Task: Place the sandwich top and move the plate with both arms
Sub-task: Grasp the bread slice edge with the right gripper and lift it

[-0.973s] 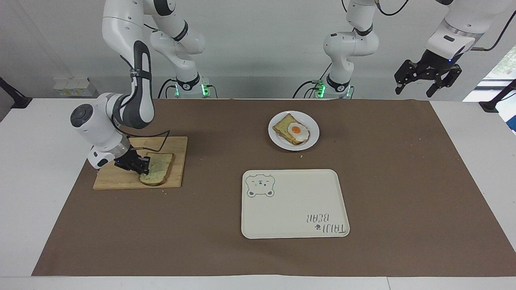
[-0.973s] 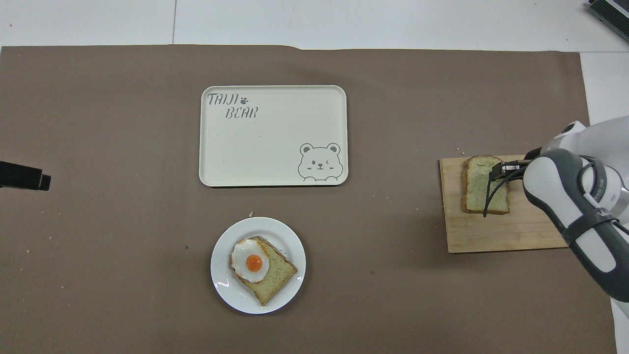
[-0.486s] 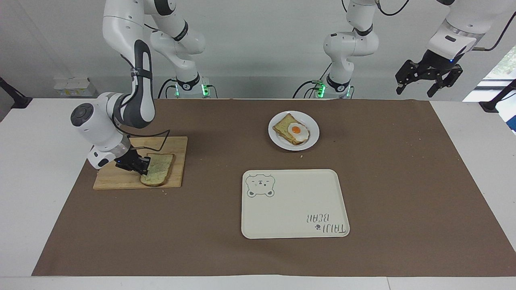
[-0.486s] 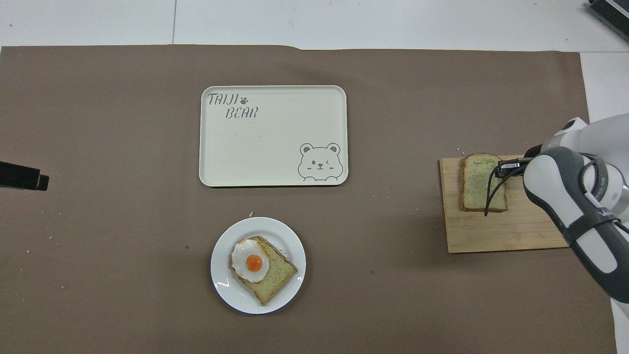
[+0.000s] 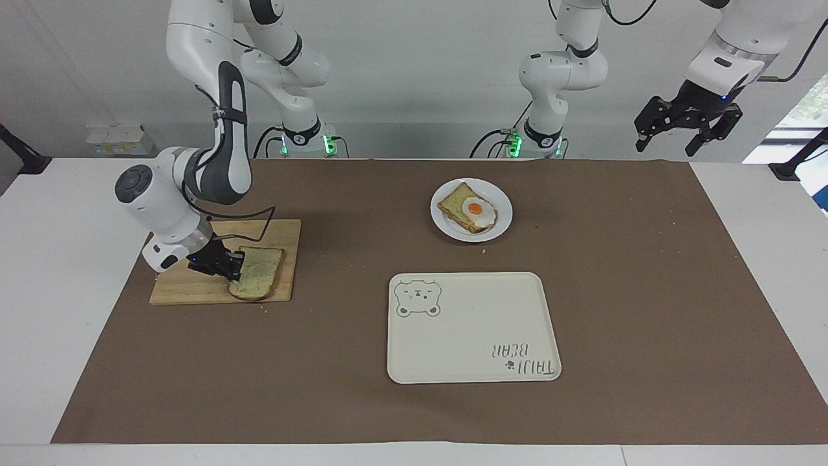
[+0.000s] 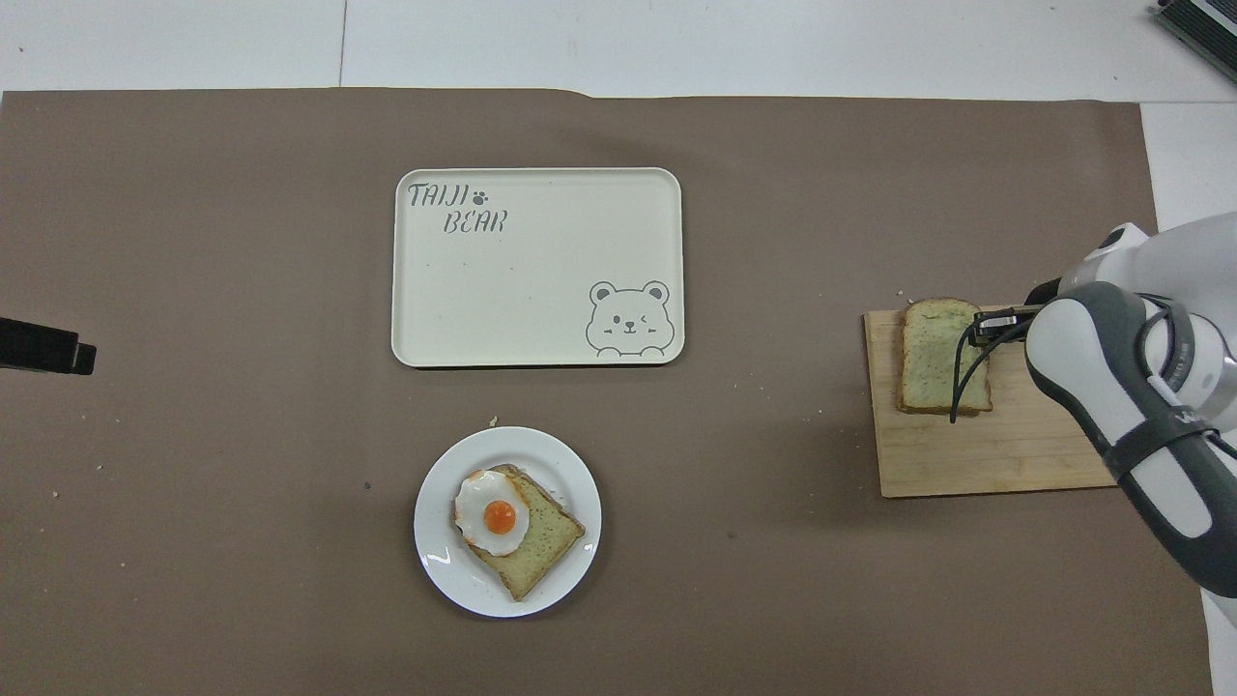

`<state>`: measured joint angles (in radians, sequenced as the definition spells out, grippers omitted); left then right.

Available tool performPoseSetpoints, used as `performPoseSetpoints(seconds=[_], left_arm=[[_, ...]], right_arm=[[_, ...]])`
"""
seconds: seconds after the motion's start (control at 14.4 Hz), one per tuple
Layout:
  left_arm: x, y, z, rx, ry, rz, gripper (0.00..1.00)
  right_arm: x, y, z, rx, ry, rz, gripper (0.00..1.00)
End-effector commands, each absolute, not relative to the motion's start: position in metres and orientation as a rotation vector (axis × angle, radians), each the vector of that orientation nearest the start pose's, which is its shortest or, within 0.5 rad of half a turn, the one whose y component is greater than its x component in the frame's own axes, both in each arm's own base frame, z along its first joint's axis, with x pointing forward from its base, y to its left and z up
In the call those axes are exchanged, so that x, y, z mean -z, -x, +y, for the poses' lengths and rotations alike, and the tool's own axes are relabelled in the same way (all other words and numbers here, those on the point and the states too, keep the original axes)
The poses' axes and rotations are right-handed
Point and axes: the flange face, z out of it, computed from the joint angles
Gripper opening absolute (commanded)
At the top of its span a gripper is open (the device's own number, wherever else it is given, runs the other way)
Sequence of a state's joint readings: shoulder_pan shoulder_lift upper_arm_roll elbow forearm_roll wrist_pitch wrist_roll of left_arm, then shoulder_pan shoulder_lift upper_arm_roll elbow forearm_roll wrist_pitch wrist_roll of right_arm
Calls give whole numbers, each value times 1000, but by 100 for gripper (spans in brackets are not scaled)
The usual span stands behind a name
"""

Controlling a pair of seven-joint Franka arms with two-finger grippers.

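Since a second ago my right gripper point(image 5: 231, 268) has lifted one edge of the sandwich top point(image 5: 259, 273) off the cutting board point(image 5: 194, 288), so the slice now tilts with its other edge down on the wood. Its jaws are clamped on the slice's edge nearest the arm's wrist. That arm folds down steeply from its base, elbow high, wrist low and angled toward the board at its own end of the table point(image 5: 65, 272).

My left gripper point(image 5: 687, 123) waits in the air off the corner of the brown mat point(image 5: 647, 291), jaws apart.

I count two bread slices, one fried egg point(image 5: 477, 211), one white plate point(image 5: 446, 223), one cream bear tray point(image 5: 472, 327) and one board. The egg-topped slice point(image 5: 456, 202) lies on the plate, nearer the robots than the tray.

From overhead the right arm's bulk hides most of the gripper; only the facing camera shows the grip and the tilt. The overhead camera shows just the left gripper's dark tip point(image 6: 43, 346).
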<state>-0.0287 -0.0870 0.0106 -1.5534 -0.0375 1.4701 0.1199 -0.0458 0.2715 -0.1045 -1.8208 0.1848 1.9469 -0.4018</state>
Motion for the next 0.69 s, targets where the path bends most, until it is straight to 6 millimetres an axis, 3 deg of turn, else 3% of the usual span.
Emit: performPoseSetpoints(seconds=[0.0, 0.28, 0.63], left_arm=[[-669, -511, -10, 4, 3184, 211, 100], [-669, -511, -10, 4, 3184, 211, 100], [-669, -511, -10, 4, 3184, 211, 100]], right_arm=[[-402, -599, -78, -151, 2915, -391, 0], [-415, -581, -72, -287, 2797, -371, 0], [-417, -562, -39, -416, 2701, -286, 0]])
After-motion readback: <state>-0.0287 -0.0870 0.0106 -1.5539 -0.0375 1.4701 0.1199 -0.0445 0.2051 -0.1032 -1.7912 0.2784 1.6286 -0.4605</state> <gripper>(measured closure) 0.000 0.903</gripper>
